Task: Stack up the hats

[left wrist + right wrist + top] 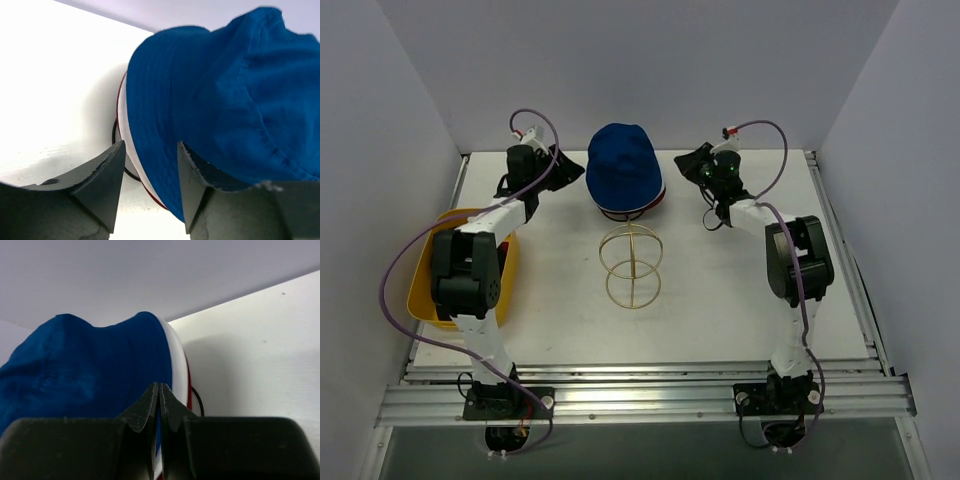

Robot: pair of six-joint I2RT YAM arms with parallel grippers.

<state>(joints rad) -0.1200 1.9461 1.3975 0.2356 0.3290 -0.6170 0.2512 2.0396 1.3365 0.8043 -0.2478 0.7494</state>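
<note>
Beside the blue hat [623,165], left hand [150,148] spread; right hand [159,388] pressed together.

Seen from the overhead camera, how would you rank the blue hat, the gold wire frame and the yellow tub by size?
1. Yellow tub, partly hidden by the left arm.
2. Blue hat.
3. Gold frame, only slightly smaller than the hat.
</note>
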